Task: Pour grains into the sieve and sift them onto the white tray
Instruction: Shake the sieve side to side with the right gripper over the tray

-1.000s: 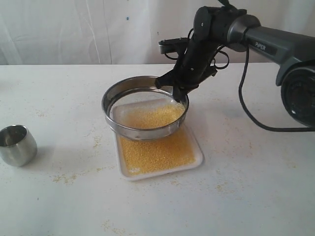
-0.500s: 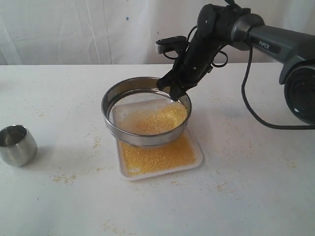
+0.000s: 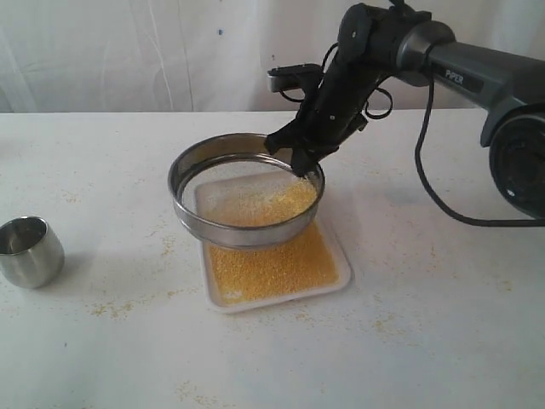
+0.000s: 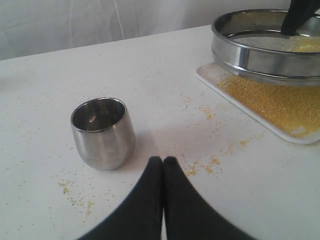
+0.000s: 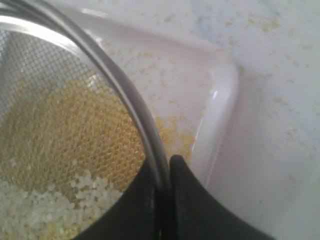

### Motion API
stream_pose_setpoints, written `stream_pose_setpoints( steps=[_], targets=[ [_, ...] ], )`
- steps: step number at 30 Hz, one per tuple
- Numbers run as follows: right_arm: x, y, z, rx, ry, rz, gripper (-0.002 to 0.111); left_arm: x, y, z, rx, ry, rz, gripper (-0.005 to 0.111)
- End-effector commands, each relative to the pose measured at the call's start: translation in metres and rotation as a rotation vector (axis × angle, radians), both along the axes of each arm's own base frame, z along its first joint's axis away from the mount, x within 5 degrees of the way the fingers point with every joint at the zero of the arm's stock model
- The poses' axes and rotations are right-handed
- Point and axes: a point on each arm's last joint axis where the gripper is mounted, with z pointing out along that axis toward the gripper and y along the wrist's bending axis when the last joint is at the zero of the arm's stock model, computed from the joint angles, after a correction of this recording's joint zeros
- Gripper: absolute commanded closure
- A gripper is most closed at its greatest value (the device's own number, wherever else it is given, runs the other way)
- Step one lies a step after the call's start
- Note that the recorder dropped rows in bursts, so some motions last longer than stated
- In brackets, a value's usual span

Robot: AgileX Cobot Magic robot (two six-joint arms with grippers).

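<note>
— Over the tray [image 3: 342, 274], where's the sieve [image 3: 243, 234]?
— Held above its far half, overhanging the left edge; right gripper [image 3: 300, 164] pinches the far rim. Yellow grains [image 3: 271, 266] cover the tray.
— Room leftward?
— Open table [image 3: 111, 170] up to the cup [image 4: 102, 132]; left gripper [image 4: 163, 163] clenched, empty, near it.

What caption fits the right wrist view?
Black pincer clamps rim of round steel mesh sieve over white plastic tray; pale grains on mesh.
</note>
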Motion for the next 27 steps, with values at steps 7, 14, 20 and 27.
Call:
stream_pose_setpoints(
  steps=[7,14,20,27],
  targets=[
    [-0.008,0.012,0.013,0.064,-0.042,0.262,0.108,0.000,0.000,-0.001,-0.007,-0.003,0.000,0.107],
    [-0.015,0.012,0.011,-0.031,0.020,0.210,0.108,0.000,0.000,-0.001,-0.007,-0.003,0.000,0.107],
    [-0.009,-0.001,0.012,-0.130,0.046,-0.076,0.108,0.000,0.000,-0.001,-0.007,-0.003,0.000,0.107],
    [-0.011,0.007,0.024,-0.127,-0.032,-0.012,0.108,0.000,0.000,-0.001,-0.007,-0.003,0.000,0.107]
  ],
)
